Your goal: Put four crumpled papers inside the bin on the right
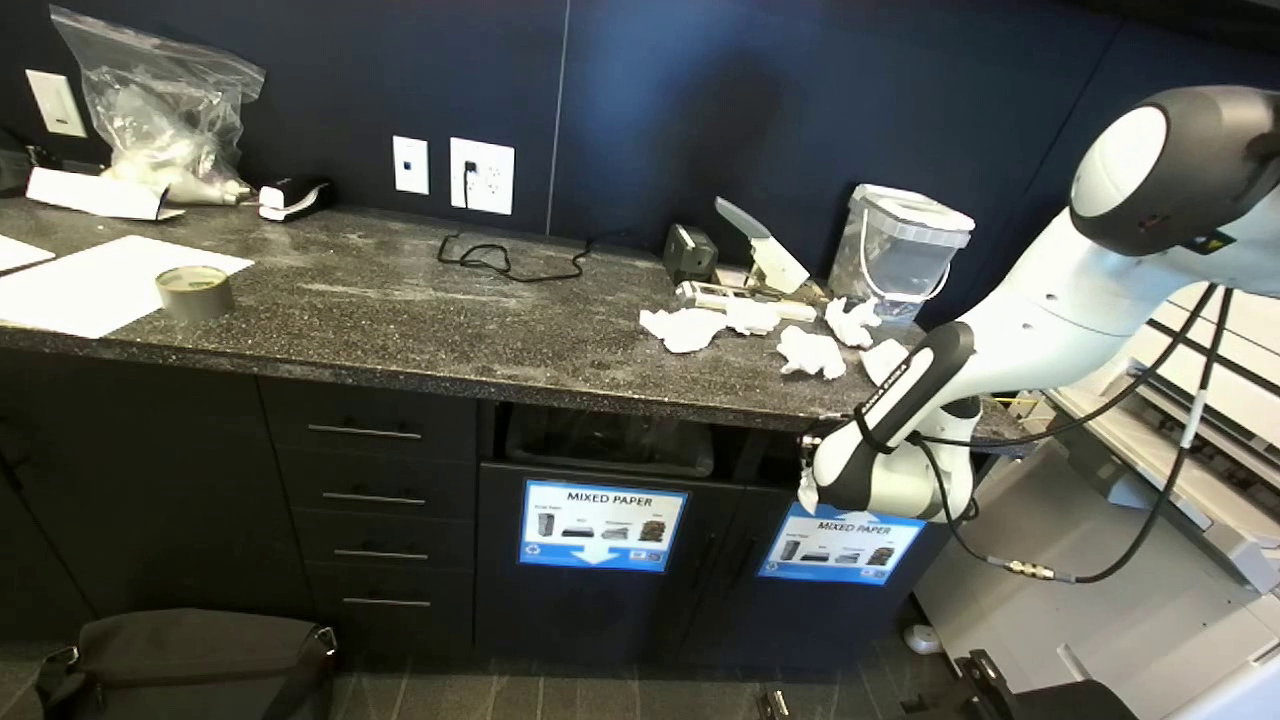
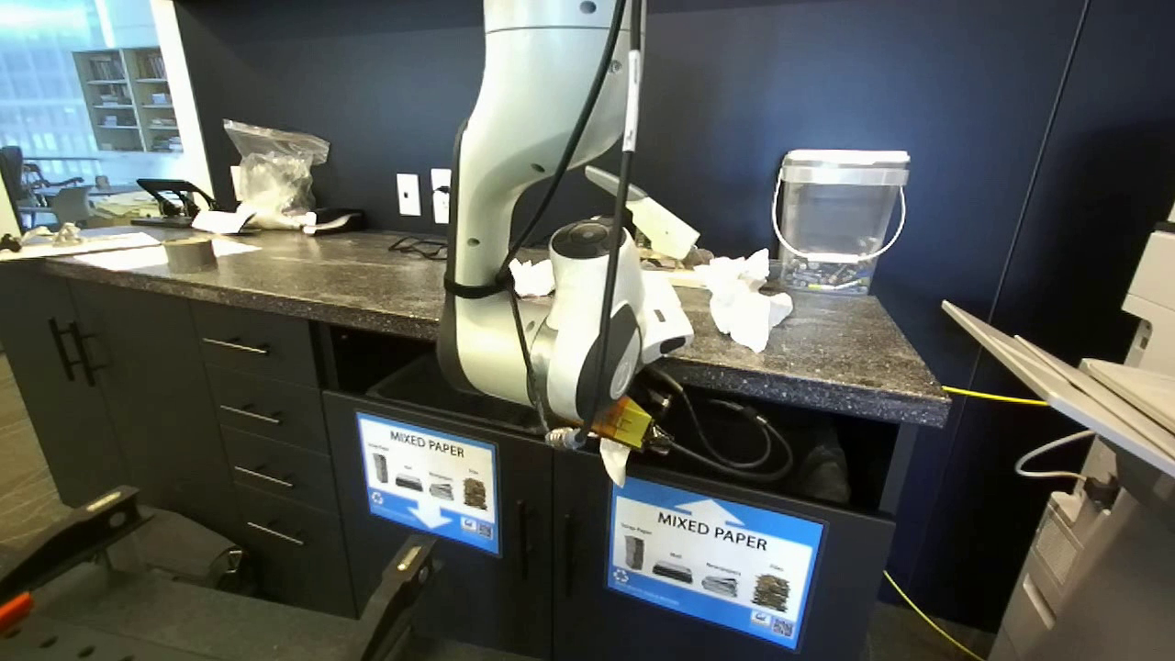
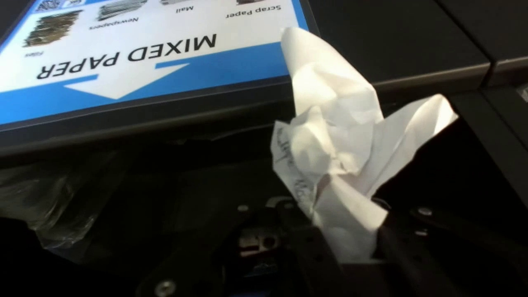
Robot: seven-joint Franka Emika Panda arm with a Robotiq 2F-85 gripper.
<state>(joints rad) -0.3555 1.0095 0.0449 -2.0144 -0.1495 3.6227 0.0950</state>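
Crumpled paper [image 3: 340, 109]: pinched in jaws, not yet in bin [image 2: 826, 473] alongside, with more wads [image 1: 812, 353] left on worktop [image 1: 450, 330] above.

From afar I see what looks like an office: a speckled worktop [image 1: 450, 325] over dark cabinets [image 1: 160, 470], MIXED PAPER recycling signs [image 2: 716, 565], a copier-like machine [image 1: 1080, 540] alongside, bookshelves [image 2: 135, 96] in the background.

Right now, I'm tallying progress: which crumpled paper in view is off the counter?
The crumpled paper gripped in the pincer; the other crumpled papers in view are on the counter.
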